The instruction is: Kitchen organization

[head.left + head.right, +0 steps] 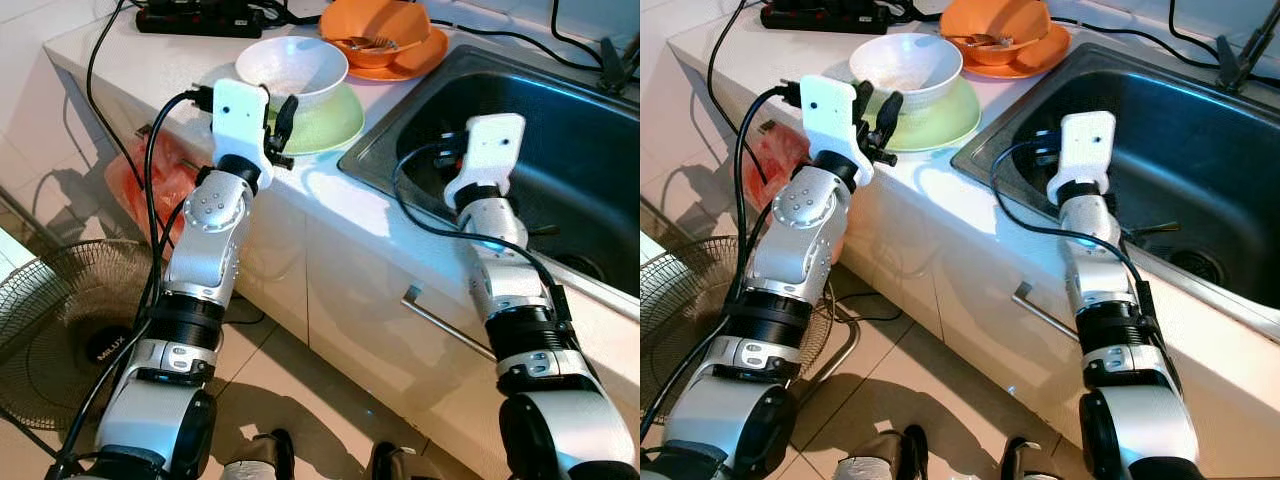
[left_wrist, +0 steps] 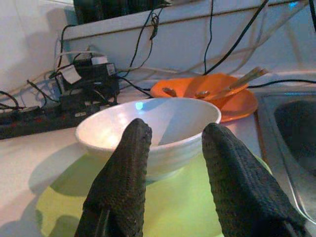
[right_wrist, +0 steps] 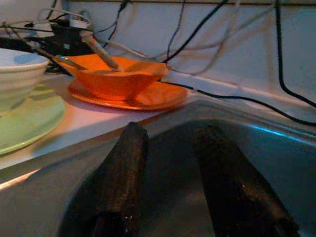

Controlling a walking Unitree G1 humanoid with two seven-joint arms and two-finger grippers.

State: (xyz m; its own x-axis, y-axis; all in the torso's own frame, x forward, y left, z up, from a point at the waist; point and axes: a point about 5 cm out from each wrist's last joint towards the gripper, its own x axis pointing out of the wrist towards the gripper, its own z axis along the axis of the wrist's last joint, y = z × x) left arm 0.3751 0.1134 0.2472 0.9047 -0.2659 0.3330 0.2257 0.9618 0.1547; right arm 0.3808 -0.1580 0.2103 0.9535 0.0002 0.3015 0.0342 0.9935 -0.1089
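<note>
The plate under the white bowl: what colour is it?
Pale green plate, clearest in the left eye view.

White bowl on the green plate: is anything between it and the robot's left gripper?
Nothing visible. The left gripper is open, pointing straight at the white ceramic bowl sitting on the round light-green plate.

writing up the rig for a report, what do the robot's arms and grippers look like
Both arms are silver metal segments joined by black ribbed rings. Each wrist ends in a flat white housing fed by looping black cables. The left gripper and right gripper each have two long black fingers with a dotted, textured surface.
</note>
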